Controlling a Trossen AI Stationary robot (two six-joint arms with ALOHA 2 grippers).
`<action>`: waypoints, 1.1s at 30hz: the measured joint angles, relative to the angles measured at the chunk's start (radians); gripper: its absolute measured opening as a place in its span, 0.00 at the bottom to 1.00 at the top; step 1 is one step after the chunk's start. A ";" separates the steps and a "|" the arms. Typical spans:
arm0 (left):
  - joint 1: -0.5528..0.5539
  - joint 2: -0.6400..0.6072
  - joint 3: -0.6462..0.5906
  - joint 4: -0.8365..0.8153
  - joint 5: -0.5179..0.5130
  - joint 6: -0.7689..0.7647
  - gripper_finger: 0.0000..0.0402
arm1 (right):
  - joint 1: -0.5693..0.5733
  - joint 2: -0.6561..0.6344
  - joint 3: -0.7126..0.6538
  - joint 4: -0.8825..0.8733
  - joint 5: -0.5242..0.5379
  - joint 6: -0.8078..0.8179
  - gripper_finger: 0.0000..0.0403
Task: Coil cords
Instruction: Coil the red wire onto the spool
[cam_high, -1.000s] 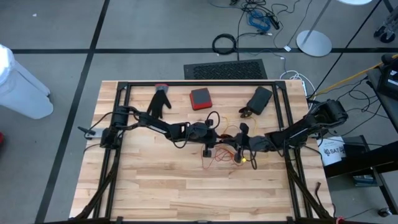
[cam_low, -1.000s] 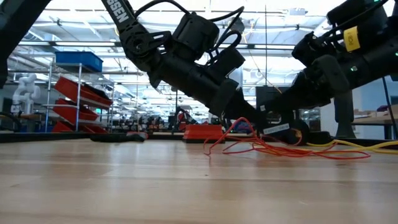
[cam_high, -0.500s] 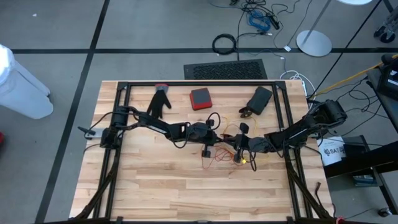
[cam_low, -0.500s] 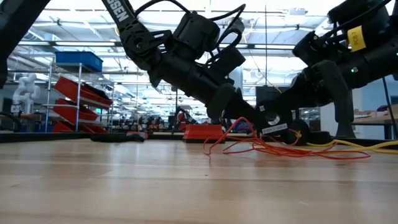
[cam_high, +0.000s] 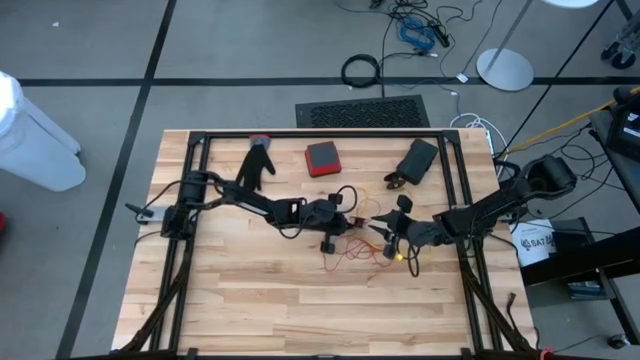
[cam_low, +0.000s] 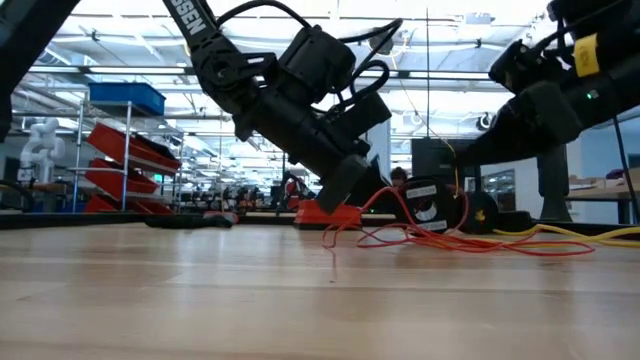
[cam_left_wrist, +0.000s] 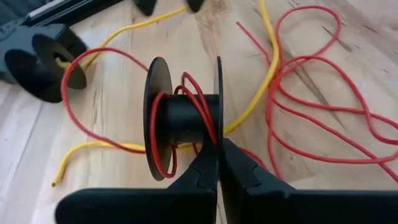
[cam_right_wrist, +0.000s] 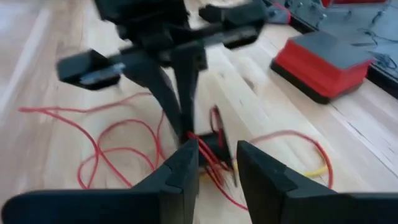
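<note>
You are dealing with thin, limp wire: the red cord sprawls in loose loops across the middle of the worktop, with a few turns already on the black spool, and the yellow cord runs under and past it. Both look light and springy, likely to slip off the flanges and snag each other (the loops cross in several places), so take hold of the spool's rim or a single strand close to the hub. The left claw is pinched fully together at the spool's flange, with the thin black rim between its tips. The right claw stands parted, holding nothing, just beside the spool. In the high view the spool shows small between the claws, and the right wrist view is blurred.
</note>
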 joint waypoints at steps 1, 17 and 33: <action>-0.005 0.000 0.000 0.000 -0.003 0.011 0.00 | 0.000 -0.002 0.000 -0.011 0.000 0.002 0.24; -0.027 0.000 0.000 0.000 0.006 0.035 0.00 | -0.067 0.055 0.000 0.019 -0.117 -0.026 0.19; -0.043 0.000 0.000 0.002 0.006 0.036 0.00 | -0.122 0.187 0.000 0.128 -0.195 -0.055 0.19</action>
